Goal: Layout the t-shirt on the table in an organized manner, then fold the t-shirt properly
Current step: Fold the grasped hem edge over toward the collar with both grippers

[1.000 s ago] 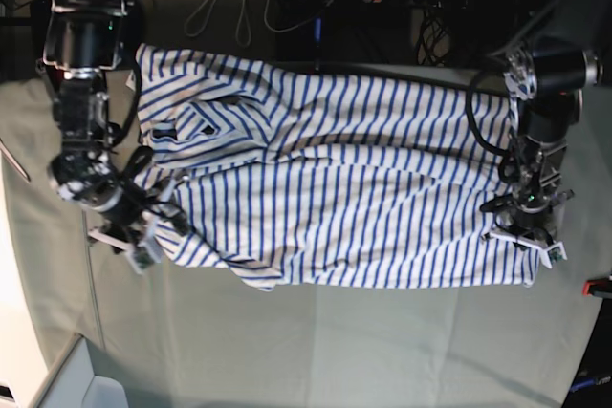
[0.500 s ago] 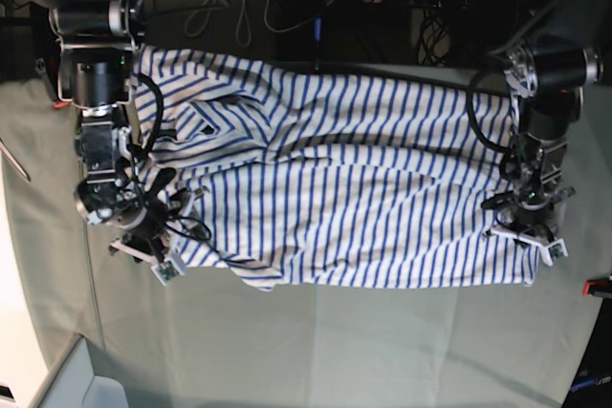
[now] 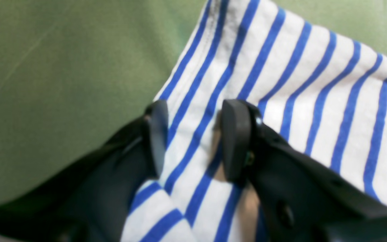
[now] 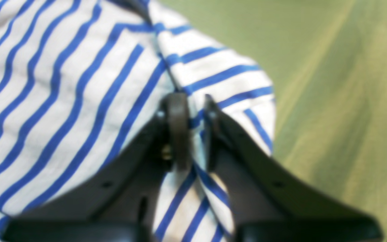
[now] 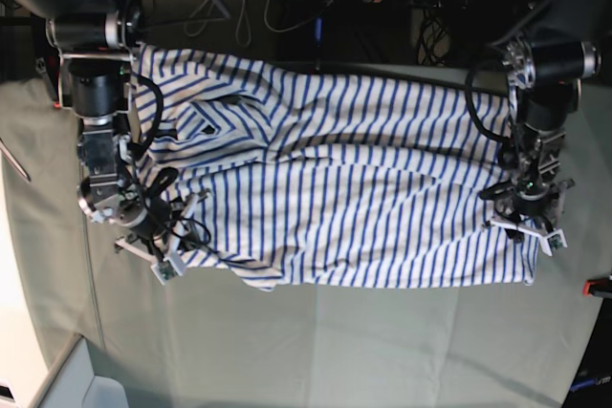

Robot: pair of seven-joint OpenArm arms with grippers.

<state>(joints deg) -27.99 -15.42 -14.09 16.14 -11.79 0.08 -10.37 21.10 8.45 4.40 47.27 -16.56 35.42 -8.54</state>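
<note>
Striped t-shirt [image 5: 335,188] lengthwise across table [image 5: 335,341] | left hand [image 3: 193,141] parted | right hand [image 4: 191,131] pinching hem

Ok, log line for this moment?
t-shirt spread on table | right gripper shut on sleeve edge | left gripper open around hem

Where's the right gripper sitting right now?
In the base view, the right gripper is at the picture's left, shut on the t-shirt at its near-left edge by the sleeve, just above the table.

One t-shirt [image 5: 335,188], one table [image 5: 335,341], two grippers: left gripper [image 5: 529,222], right gripper [image 5: 153,246].
</note>
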